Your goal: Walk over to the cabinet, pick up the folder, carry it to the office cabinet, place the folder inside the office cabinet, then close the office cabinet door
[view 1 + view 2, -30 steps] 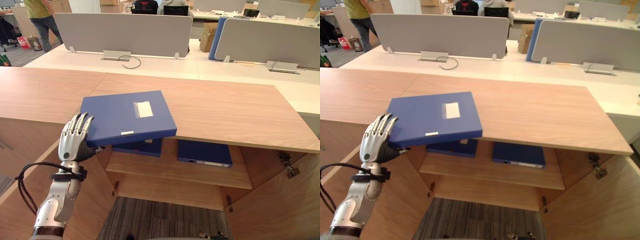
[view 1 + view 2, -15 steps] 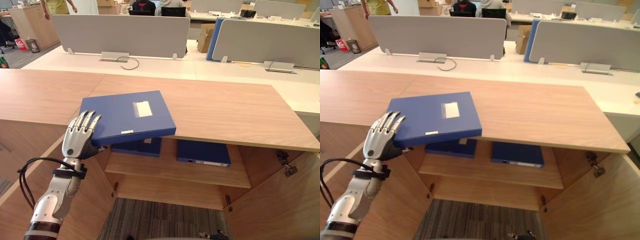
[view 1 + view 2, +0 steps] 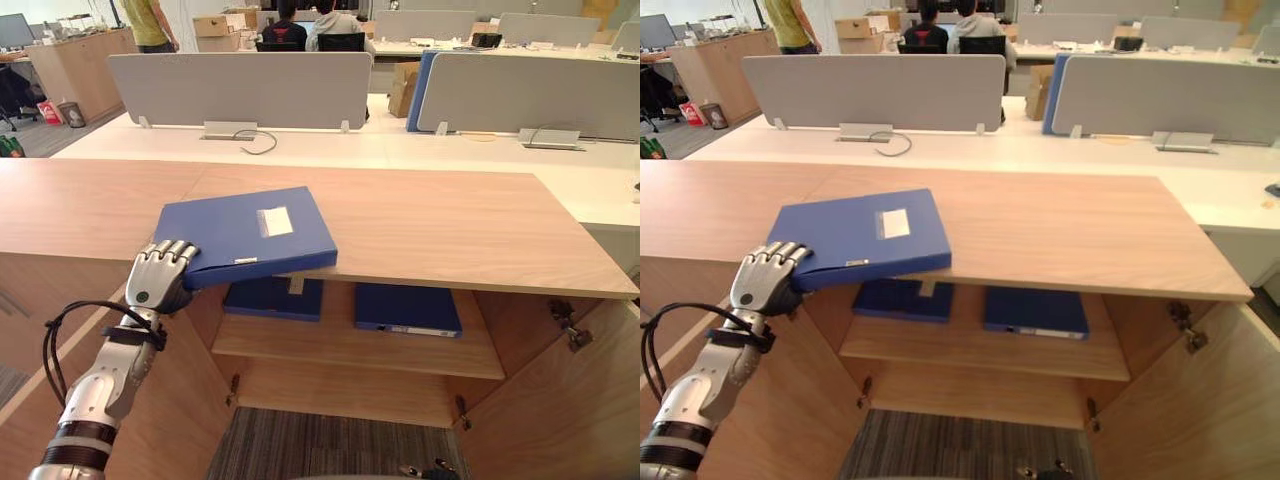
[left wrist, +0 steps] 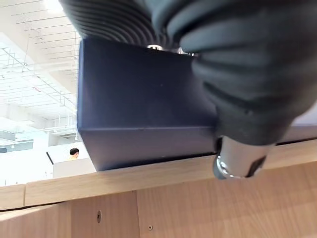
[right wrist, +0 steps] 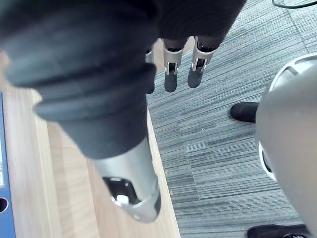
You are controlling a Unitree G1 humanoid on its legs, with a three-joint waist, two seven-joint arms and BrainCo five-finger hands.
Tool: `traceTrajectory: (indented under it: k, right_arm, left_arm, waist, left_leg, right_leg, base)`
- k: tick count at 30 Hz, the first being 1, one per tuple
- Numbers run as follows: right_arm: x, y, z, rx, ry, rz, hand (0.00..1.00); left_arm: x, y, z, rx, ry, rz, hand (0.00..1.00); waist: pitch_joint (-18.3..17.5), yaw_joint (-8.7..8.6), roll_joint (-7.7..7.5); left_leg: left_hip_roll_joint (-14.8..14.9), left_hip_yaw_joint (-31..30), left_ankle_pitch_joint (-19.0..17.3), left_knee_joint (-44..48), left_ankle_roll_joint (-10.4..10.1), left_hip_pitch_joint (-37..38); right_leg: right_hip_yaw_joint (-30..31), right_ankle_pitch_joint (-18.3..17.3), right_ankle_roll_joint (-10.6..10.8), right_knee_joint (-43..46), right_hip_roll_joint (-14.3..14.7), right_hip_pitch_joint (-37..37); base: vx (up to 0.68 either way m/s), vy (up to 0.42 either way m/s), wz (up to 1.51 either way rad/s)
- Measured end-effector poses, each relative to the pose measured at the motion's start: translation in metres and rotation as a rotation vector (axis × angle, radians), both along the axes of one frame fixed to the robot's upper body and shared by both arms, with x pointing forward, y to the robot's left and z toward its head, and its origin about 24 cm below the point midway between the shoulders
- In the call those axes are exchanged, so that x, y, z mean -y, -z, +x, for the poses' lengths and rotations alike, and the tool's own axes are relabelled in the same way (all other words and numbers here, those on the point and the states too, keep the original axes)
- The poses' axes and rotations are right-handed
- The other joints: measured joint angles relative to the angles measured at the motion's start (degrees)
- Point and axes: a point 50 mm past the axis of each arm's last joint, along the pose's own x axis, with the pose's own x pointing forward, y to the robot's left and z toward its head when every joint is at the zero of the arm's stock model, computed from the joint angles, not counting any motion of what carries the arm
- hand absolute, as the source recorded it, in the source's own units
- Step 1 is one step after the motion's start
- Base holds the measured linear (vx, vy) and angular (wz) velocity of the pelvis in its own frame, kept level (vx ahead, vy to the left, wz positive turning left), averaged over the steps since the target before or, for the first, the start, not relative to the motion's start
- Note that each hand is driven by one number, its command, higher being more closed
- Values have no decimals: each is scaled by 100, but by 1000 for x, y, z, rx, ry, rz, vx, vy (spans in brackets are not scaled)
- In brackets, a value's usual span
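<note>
The left hand has its fingers curled over the near-left corner of the blue folder, gripping it from the robot's left side, with the arm reaching up from below. The folder lies flat-side up on the wooden tabletop. A pale label sits on its upper face and a small white tag on its spine. Its near long edge and the held corner stick out past the tabletop's front edge, over the open front of the cabinet. From the wrist, the folder's dark blue side shows right at the lip of the wood. Beneath the overhang a shelf runs across the cabinet, and two more blue folders lie flat on it side by side: one right under the held folder, the other just to its right. The cabinet doors stand swung open toward me on both sides, the left door beside the arm and the right door opposite. Grey striped carpet shows between them. The right hand hangs low over that carpet beside a wooden panel, fingers straight and loose, holding nothing. Behind the tabletop run white desks with grey divider screens and a loose cable. A cardboard box stands in the gap between the screens. Farther back two people sit facing away, and another person stands at the far left.
</note>
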Motion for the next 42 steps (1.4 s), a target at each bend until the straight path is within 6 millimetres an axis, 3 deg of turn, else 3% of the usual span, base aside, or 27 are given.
traceTrajectory:
  k: [4,8,13,15,19,23,27,32,33,34,37,39,42]
  right_arm:
    - [3,0,0,0,0,-7,0]
    - [2,0,0,-1,1,-7,0]
    - [1,1,-9,-21,47,-15,0]
    - [-4,1,-6,-5,36,-10,0]
    - [-4,-14,16,161,-46,-48,0]
    - [-3,-55,46,445,-85,-90,0]
    - [3,-94,68,665,-104,-133,0]
    - [-1,-155,95,952,-186,-187,0]
    - [-3,-175,102,1044,-210,-197,0]
    - [-4,-179,104,1063,-217,-199,0]
    - [-15,-222,121,1291,-328,-123,0]
    - [-26,-256,135,1482,-471,26,0]
    - [-47,-291,156,1630,-688,192,0]
  left_arm:
    - [-1,-4,2,25,-18,-9,100]
    - [11,-18,-3,161,-62,-148,100]
    - [40,-46,-47,465,-82,-702,100]
    - [38,-59,-62,594,-63,-930,100]
    - [32,-69,-92,720,-12,-1189,100]
    - [31,-76,-121,780,63,-1333,100]
    - [36,-77,-130,728,138,-1386,100]
    - [50,-69,-126,574,240,-1498,100]
    - [53,-69,-124,544,267,-1502,100]
    - [54,-69,-124,538,272,-1502,100]
    - [64,-66,-117,441,329,-1504,100]
    - [81,-56,-104,283,398,-1473,100]
    - [105,-42,-93,61,491,-1379,100]
  waist:
    - [9,-8,-15]
    - [-14,16,-28]
    - [-3,73,-97]
    - [1,169,-99]
    - [10,128,-104]
    - [22,81,-134]
    - [7,16,-144]
    - [3,-62,-149]
    - [2,-62,-150]
    - [3,-63,-150]
    - [18,-83,-156]
    - [16,-87,-153]
    - [5,-87,-142]
  left_leg:
    - [0,1,-9,0,-5,-12]
    - [1,2,-6,4,-13,-200]
    - [-7,29,6,34,-19,-287]
    - [23,104,5,32,-20,-217]
    - [56,184,-5,30,-21,-180]
    - [68,290,-33,11,17,-171]
    - [76,367,-27,10,12,-207]
    - [98,567,-19,32,-25,-186]
    - [109,638,-35,33,-30,-181]
    - [110,648,-37,33,-30,-181]
    - [137,775,-77,33,-46,-109]
    - [138,804,-103,33,-51,-30]
    - [144,886,-116,33,-47,23]
  right_leg:
    - [2,-7,-8,-13,1,-11]
    - [10,3,18,17,-2,-167]
    - [173,1,19,63,-16,-297]
    - [303,-4,17,62,8,-290]
    - [419,-5,15,93,27,-327]
    - [539,-34,0,90,22,-425]
    - [643,-29,13,77,30,-528]
    - [854,94,21,86,52,-633]
    - [940,106,17,89,60,-661]
    - [950,107,17,89,61,-668]
    - [1091,120,11,91,83,-690]
    - [1121,119,12,92,83,-639]
    - [1195,126,16,94,90,-629]
  base:
    - [0,0,0]
    - [9,2,0]
    - [65,20,-1]
    - [6,-1,-14]
    - [-58,4,-14]
    - [-98,26,-10]
    - [-51,30,-13]
    - [31,25,-21]
    - [48,24,-24]
    - [44,22,-23]
    - [12,18,-22]
    - [-13,23,-12]
    - [-36,30,-10]
